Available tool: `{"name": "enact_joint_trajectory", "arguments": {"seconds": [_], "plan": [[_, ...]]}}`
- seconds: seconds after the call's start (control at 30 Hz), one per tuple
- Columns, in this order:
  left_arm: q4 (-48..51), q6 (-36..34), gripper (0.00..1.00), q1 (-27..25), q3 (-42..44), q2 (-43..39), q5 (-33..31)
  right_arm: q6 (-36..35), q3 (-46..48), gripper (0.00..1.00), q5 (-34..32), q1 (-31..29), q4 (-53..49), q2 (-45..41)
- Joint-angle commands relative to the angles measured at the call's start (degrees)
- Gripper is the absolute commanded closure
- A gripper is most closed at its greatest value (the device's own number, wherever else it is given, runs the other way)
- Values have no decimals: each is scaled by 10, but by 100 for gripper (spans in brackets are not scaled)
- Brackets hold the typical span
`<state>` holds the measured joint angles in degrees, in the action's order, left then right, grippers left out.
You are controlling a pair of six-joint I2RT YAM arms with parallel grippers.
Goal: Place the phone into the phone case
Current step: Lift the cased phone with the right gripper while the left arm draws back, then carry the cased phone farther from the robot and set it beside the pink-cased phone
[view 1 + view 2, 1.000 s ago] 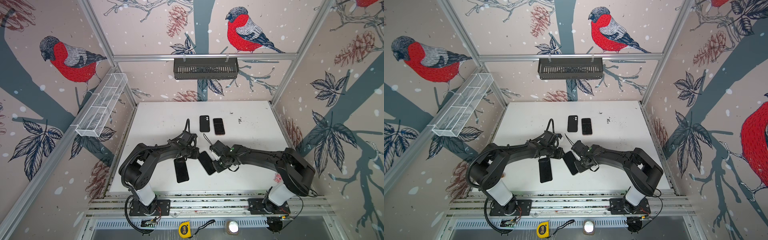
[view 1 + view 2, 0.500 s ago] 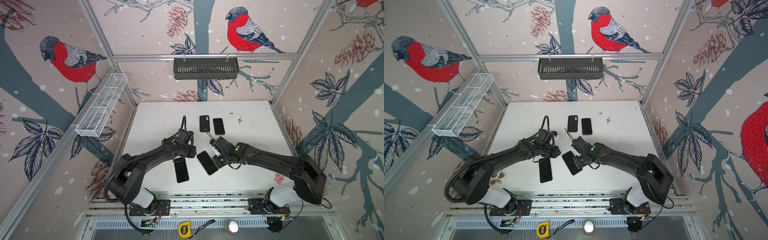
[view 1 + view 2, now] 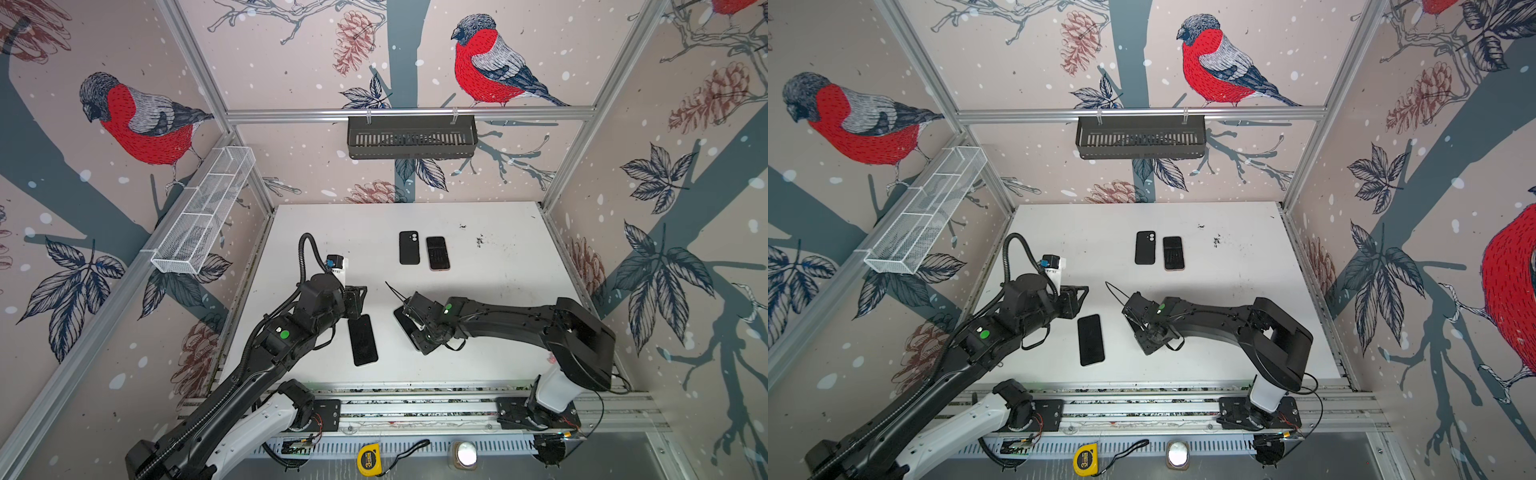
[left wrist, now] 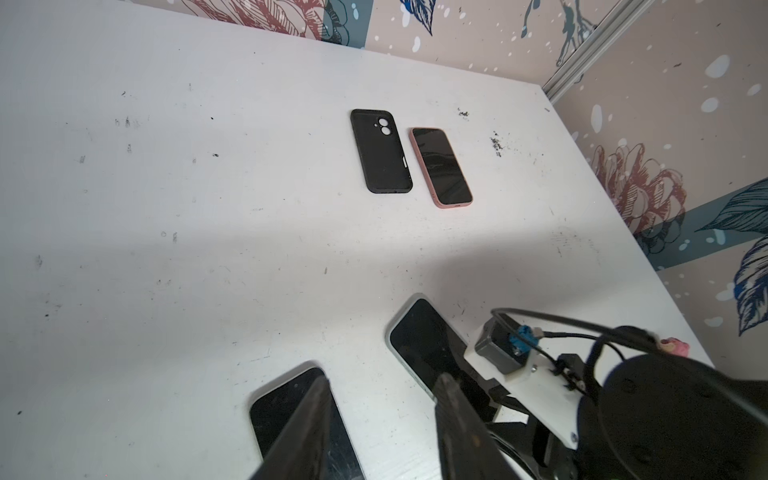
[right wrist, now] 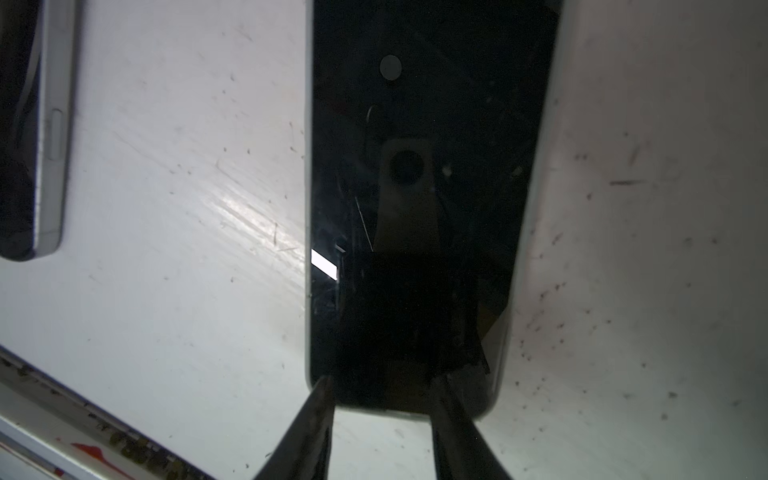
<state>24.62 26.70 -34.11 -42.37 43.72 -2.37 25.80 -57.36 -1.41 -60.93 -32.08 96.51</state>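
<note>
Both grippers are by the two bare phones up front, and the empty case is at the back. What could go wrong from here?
1. The right gripper stands open over one end of a bare phone lying flat. Its gap looks narrower than the phone, so a pinch may skid it.
2. The black case lies free, close beside a pink-cased phone. Pressing in could shove either.

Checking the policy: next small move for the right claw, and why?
Probably open the right claw wider, then lower: its fingers hover apart over the end of the bare phone, which looks wider than their gap. The empty black case lies farther back.
</note>
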Motion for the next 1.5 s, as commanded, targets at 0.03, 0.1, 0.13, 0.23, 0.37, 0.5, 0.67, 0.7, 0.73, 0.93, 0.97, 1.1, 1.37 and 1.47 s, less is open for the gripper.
{"name": "enact_joint_trajectory", "arguments": {"seconds": [0.03, 0.1, 0.13, 0.23, 0.37, 0.5, 0.67, 0.7, 0.73, 0.93, 0.97, 1.1, 1.37, 1.47], "plan": [[1, 9, 56, 0, 14, -57, 38, 20, -8, 55, -43, -11, -31, 19], [6, 9, 55, 0, 8, -85, 25, 24, -12, 54, -56, -14, -40, 27], [10, 7, 53, 0, 7, -98, 15, 26, -13, 54, -61, -14, -42, 31], [14, -5, 50, 0, 15, -113, 11, 27, -13, 54, -56, -15, -34, 42], [8, -11, 51, 0, 15, -104, 31, 22, -20, 56, -40, -6, -18, 60], [5, -14, 51, 0, 17, -101, 32, 12, -27, 57, -20, 13, 0, 85], [5, -14, 51, 0, 17, -104, 35, -6, -50, 57, -2, 32, 15, 126], [5, -15, 51, 0, 17, -103, 36, -9, -56, 57, 1, 37, 17, 135], [5, -15, 51, 0, 17, -103, 37, -12, -64, 58, 4, 41, 18, 144], [5, -16, 51, 0, 18, -103, 39, -28, -102, 58, -3, 53, 6, 170], [5, -16, 51, 0, 18, -104, 39, -30, -107, 58, -6, 55, 4, 168], [4, -16, 51, 0, 19, -103, 39, -43, -131, 58, -9, 71, -3, 163], [4, -15, 51, 1, 19, -102, 36, -70, -188, 58, -9, 94, -16, 202], [4, -15, 51, 0, 19, -103, 33, -68, -193, 58, -17, 92, -20, 172]]}}
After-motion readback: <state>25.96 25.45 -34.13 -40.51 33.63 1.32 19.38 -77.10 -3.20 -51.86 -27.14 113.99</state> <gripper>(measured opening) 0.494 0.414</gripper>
